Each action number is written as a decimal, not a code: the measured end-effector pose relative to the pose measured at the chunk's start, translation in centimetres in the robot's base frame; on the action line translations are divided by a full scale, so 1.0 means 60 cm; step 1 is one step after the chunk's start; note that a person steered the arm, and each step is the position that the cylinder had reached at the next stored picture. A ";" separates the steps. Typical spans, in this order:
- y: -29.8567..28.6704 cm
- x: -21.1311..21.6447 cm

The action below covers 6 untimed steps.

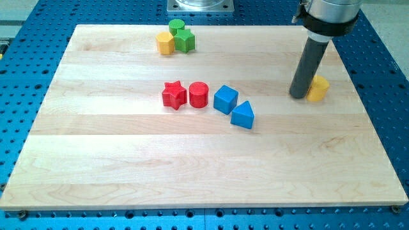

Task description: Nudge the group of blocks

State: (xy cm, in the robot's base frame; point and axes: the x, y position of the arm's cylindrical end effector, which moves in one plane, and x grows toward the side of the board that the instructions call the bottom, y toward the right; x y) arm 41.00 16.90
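Note:
A row of blocks lies mid-board: a red star (174,94), a red cylinder (199,94), a blue cube (225,99) and a blue triangle (243,115). Near the view's top a yellow block (165,43), a green cylinder (176,27) and a green block (185,41) sit bunched together. My tip (298,94) stands at the view's right, touching or just left of a yellow block (317,88), which the rod partly hides. The tip is well to the right of the blue cube.
The wooden board (192,166) rests on a blue perforated table (19,128). A grey metal base (200,6) sits beyond the board's top edge.

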 end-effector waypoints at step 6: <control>-0.488 -0.360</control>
